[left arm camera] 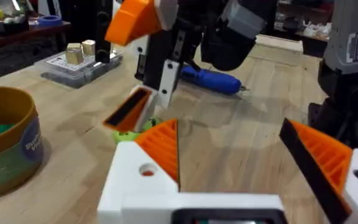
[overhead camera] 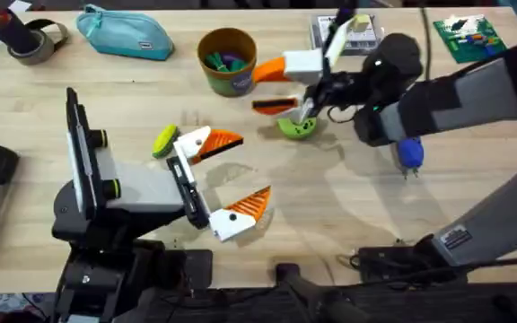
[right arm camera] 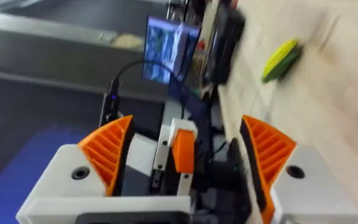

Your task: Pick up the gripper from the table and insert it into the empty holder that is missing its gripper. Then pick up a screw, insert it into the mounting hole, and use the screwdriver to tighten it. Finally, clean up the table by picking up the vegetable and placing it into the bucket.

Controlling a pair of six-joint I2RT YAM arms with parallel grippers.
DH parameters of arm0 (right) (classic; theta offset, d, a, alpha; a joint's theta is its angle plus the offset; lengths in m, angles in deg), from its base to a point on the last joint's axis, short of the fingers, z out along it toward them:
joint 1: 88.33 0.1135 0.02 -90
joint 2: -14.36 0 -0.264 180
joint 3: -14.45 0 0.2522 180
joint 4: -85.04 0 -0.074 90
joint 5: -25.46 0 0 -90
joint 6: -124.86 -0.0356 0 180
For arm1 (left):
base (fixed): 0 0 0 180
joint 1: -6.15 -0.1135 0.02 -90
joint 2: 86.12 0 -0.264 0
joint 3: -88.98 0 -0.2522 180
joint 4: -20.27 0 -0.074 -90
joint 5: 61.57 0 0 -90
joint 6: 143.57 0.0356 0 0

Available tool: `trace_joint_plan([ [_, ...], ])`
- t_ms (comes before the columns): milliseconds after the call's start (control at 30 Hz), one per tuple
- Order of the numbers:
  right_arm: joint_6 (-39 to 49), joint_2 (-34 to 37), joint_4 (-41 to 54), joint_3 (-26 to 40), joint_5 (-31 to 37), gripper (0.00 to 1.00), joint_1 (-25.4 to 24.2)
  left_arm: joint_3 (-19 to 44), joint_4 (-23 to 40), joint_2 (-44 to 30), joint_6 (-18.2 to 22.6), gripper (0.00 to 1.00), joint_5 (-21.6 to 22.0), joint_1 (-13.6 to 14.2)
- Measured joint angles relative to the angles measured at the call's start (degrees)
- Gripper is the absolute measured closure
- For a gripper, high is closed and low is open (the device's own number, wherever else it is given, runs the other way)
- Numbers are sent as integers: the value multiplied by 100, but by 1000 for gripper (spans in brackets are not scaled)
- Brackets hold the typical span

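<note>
Nothing between right jaws

You are working on a pale, light-grained wooden worktop (overhead camera: 348,211) with even light across it. Past its far edge you see dark grey floor (overhead camera: 178,4). In the left wrist view, the dim room behind holds a dark side table (left arm camera: 17,37) cluttered with small items.
</note>
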Motion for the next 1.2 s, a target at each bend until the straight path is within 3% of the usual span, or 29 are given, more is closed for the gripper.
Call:
trace_joint_plan([
  [267, 625, 0, -9, 104, 614, 6, -515, 0, 0, 0, 0, 13, 0, 0],
  [500, 1119, 0, 746, 899, 998, 6, -638, 0, 0, 0, 0, 14, 0, 0],
  [733, 2394, -31, 3550, 1818, 1304, 6, -684, 0, 2, 0, 9, 14, -13, 0],
  [900, 3664, -465, 5712, 2228, 1587, 6, -719, 0, 2, 0, 9, 14, -16, 0],
  [1200, 6227, -2942, 9555, 2483, 2807, 6, -784, 0, 2, 0, 9, 14, -17, 0],
])
